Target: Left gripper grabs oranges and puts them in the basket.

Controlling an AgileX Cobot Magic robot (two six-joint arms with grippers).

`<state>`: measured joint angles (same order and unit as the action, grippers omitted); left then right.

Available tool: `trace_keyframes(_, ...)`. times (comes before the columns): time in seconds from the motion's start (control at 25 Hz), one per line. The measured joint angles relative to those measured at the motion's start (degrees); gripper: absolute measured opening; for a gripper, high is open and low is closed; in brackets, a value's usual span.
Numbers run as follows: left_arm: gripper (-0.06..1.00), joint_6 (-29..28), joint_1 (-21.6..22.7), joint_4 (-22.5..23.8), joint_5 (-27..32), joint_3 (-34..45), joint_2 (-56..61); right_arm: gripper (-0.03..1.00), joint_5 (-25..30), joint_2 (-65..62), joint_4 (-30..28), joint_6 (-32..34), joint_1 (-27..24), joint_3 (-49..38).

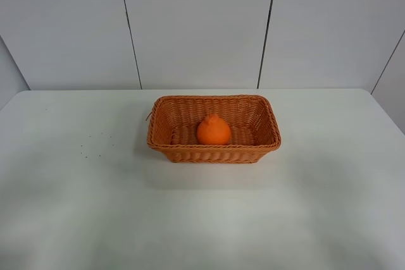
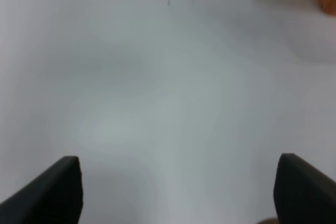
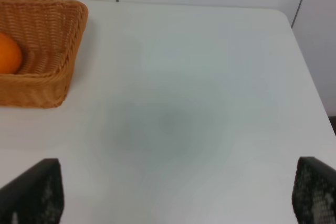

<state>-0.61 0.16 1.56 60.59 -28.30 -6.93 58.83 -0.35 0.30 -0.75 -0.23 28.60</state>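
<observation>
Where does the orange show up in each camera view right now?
Exterior high: the orange sits inside the basket, at picture centre.
Left wrist: not in it; only an orange blur at one corner, too vague to name.
Right wrist: the orange is cut by the frame edge, inside the basket.
Shared landmark: the basket.

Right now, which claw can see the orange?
The right gripper: its camera shows the orange in the basket. The left gripper faces bare table.
</observation>
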Motion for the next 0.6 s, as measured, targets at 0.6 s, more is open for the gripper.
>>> trace_keyframes(0.6,0.85,-0.9,0.0,0.0,0.0,0.1,7.3,0.69,0.0,0.0,0.0,0.0,0.0,0.0)
